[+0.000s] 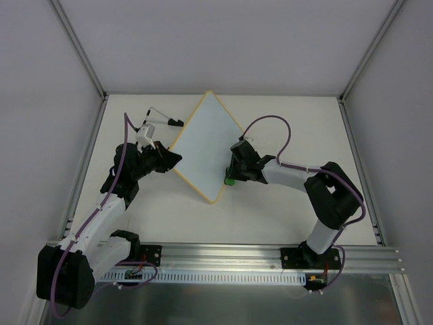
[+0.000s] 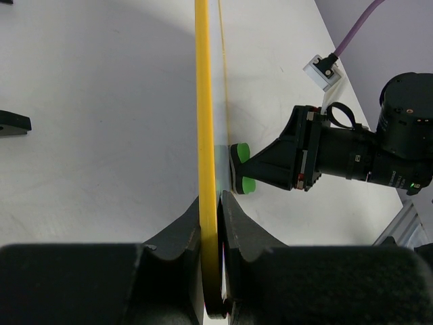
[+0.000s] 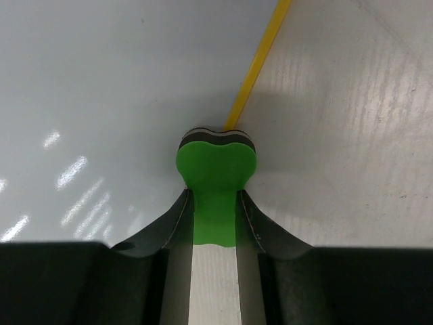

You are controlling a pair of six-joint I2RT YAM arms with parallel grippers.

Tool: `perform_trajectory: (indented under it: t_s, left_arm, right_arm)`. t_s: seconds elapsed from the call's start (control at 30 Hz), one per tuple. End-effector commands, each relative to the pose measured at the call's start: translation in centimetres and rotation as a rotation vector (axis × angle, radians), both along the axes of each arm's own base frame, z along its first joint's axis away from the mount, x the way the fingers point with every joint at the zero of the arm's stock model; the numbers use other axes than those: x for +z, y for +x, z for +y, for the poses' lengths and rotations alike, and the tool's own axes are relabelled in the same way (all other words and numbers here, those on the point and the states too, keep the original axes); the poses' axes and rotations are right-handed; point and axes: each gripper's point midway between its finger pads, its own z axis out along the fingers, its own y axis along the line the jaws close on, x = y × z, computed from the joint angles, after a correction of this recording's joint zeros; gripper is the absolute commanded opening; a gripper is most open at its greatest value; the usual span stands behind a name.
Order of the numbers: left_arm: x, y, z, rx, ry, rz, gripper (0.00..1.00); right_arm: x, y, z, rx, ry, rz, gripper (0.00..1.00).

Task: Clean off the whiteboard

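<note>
Whiteboard: tilted diamond-wise at mid-table, left side raised off the table, one corner toward the back wall; blank white face, yellow rim all round.
Left arm: rising from the near-left base, bent at the elbow, forearm angled inward, wrist aimed at the board's left corner.
Left gripper: clenched on the whiteboard's rim; in the wrist view the yellow edge runs straight between the two black fingers.
Right arm: folded sharply at the elbow on the near right, forearm stretched leftward low over the table to the board's lower right edge.
Right gripper: grasping the green eraser, fingers pinched on its narrow waist.
Green eraser: dark felt side facing away from the wrist camera, sitting at the yellow rim, half over the white face, half over the table.
</note>
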Motion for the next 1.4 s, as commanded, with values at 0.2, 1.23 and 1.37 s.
perform_trajectory:
  t_s: [0.2,1.23,1.37]
  left_arm:
    - [-1.1,-0.8,-0.6,-0.056,0.024,0.007,0.0]
    - [-0.4,-0.2,-0.4,-0.044,0.038,-0.021,0.0]
    - [-0.6,-0.1,-0.4,-0.043,0.04,-0.015,0.0]
  right_arm:
    - [-1.0,-2.8,2.0,0.068,-0.003,0.078,0.0]
    - [3.7,2.0,-4.8,-0.02,-0.074,-0.036,0.0]
    - [2.9,1.4,-3.5,0.005,-0.061,0.009,0.0]
